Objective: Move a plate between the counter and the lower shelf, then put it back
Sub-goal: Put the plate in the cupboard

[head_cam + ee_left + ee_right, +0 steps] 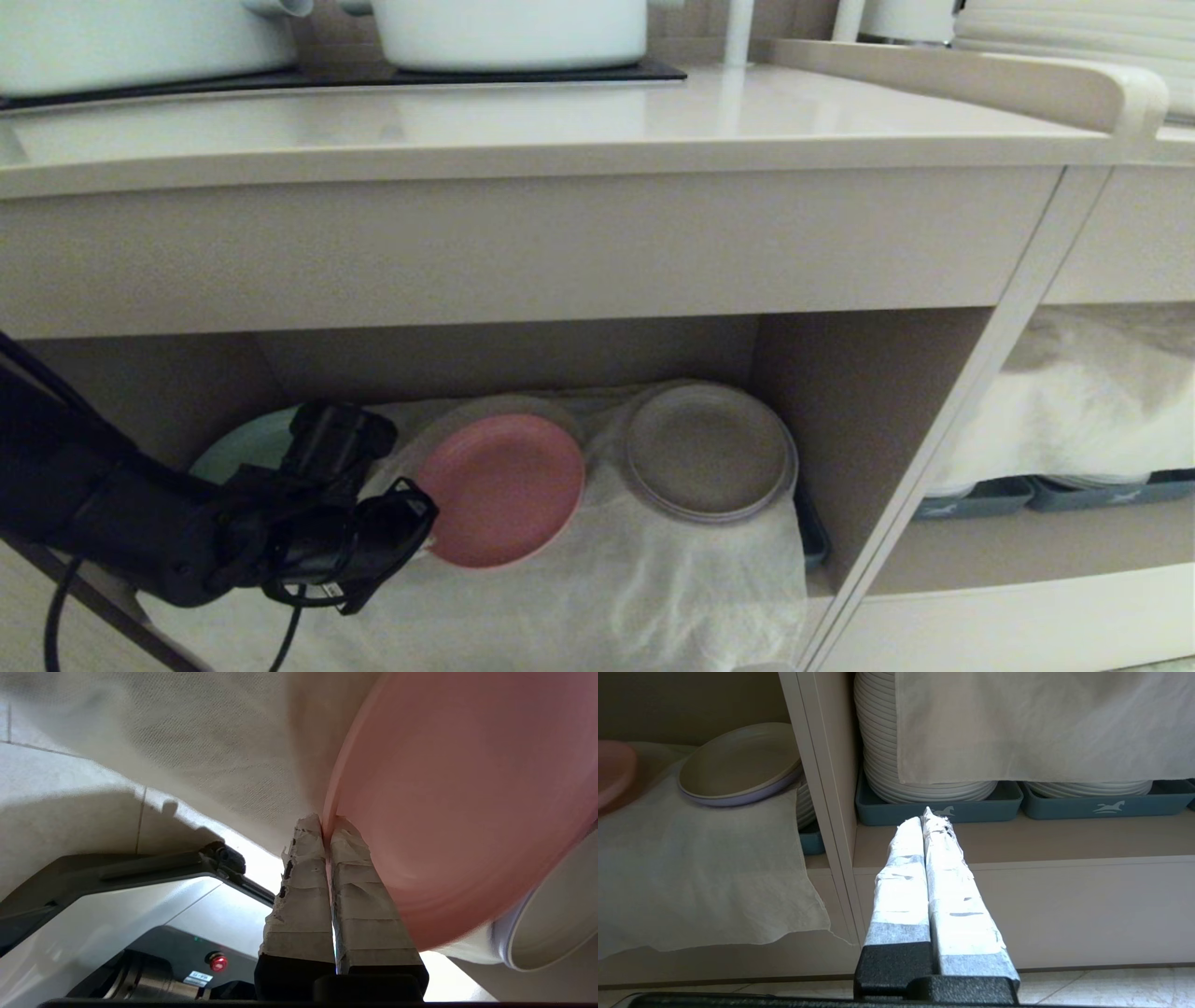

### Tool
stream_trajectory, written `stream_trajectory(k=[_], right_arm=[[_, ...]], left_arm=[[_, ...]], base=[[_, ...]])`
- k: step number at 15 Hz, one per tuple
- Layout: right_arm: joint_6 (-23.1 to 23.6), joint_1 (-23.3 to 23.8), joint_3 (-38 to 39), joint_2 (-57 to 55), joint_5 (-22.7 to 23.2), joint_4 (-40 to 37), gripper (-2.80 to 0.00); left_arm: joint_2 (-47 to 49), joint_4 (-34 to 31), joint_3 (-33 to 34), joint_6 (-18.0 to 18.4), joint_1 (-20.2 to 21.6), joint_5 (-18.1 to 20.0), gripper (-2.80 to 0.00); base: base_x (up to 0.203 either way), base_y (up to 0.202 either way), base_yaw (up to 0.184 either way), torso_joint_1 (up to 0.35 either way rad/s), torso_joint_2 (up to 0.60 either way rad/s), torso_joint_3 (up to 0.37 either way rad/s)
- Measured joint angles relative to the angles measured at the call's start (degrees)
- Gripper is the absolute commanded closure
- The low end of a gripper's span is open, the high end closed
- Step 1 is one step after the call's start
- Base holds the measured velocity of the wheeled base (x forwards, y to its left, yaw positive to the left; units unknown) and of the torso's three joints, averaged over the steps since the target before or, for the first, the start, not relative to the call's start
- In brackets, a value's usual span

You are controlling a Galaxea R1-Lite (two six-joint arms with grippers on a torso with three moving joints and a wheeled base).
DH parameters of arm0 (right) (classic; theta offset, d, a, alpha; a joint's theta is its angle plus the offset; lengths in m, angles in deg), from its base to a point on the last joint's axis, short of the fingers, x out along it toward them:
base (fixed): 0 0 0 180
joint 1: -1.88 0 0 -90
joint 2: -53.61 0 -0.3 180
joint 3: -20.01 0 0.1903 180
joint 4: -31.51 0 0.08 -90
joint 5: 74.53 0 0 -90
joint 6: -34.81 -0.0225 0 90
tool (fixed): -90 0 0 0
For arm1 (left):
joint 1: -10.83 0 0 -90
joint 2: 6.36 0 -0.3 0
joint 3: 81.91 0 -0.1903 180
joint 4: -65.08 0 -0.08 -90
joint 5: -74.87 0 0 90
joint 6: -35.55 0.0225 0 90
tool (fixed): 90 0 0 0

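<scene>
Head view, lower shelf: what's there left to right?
Green plate → left gripper, jaws shut on the pink plate's rim → pink plate → beige-grey plate → grey tray edge.

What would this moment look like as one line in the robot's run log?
left end effector: shut on rim of small round pink plastic plate | plate: tilted, in cloth-draped lower shelf | right end effector: shut, idle, empty
</scene>
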Motion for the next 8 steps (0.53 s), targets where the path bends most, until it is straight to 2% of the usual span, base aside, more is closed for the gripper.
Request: stream_trajectory(k=[8], right_arm=[[0.0,0.0,0.0,0.0,0.0,0.0,0.0]], left_arm=[[2.0,-0.1,-2.5,0.0,0.0,-0.2,0.0]], base=[[0.0,0.0,0.0,0.0,0.0,0.0]])
